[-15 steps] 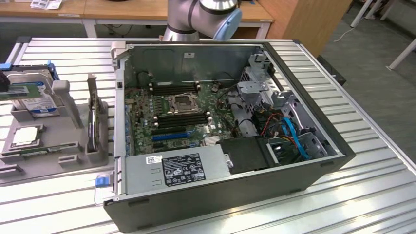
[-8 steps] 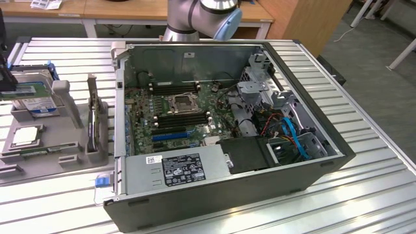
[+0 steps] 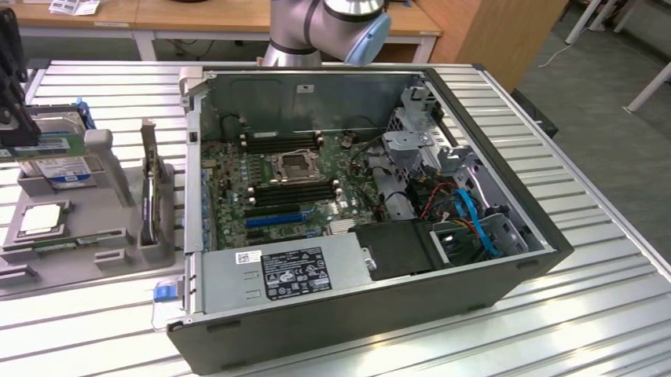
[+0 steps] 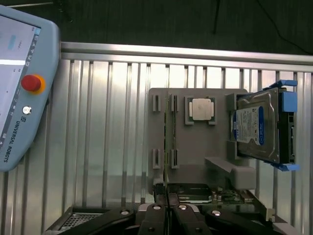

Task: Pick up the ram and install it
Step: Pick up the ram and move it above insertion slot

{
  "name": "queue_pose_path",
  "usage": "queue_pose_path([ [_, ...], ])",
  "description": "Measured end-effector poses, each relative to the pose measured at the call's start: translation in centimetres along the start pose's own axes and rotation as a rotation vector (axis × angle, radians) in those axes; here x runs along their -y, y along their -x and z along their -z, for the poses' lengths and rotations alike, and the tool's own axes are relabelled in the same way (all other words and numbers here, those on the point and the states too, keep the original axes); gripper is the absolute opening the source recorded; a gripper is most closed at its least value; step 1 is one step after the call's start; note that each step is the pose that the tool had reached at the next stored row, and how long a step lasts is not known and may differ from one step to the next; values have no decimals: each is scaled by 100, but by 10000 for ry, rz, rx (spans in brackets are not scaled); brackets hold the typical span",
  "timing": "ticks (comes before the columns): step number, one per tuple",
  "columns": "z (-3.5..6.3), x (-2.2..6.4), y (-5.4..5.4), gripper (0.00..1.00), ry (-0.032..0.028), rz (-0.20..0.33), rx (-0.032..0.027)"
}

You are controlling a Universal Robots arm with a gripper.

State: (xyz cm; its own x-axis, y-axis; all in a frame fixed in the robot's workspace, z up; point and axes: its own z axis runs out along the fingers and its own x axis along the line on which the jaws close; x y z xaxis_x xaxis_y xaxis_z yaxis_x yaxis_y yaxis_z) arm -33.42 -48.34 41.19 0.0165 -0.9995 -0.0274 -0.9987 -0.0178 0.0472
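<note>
I see the tray (image 3: 58,273) at nine o'clock of the computer case (image 3: 346,330), exterior view. The ram (image 3: 47,245) is in my gripper, above it.

A robotics lab: slatted aluminium bench (image 3: 587,259), opened computer case (image 3: 419,314), teach pendant (image 4: 19,88), wooden desks (image 3: 199,14).

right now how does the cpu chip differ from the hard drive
The CPU chip is small, square, silver; the hard drive is bigger, oblong, with a blue-and-white label. The CPU chip lies flat; the hard drive stands on edge. Both sit on the grey tray.
</note>
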Motion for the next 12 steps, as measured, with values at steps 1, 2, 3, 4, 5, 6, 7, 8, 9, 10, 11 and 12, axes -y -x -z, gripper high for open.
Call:
queue_pose_path([
  [1, 0, 13, 0, 12, 2, 0, 0],
  [2, 2, 28, -1, 12, 4, -1, 0],
  [3, 2, 52, -1, 12, 3, -1, 0],
  [4, 3, 73, -1, 12, 3, 0, 1],
  [5, 4, 90, -2, 12, 4, 0, 0],
  [6, 5, 106, -2, 12, 5, 0, 1],
  [7, 5, 121, -3, 12, 7, 0, 1],
  [8, 6, 134, -3, 12, 10, 1, 0],
  [9, 7, 148, -4, 12, 12, 1, 1],
  [10, 8, 162, -4, 12, 14, 0, 0],
  [11, 8, 176, -4, 12, 16, 1, 0],
  [12, 9, 192, -5, 12, 18, 0, 1],
])
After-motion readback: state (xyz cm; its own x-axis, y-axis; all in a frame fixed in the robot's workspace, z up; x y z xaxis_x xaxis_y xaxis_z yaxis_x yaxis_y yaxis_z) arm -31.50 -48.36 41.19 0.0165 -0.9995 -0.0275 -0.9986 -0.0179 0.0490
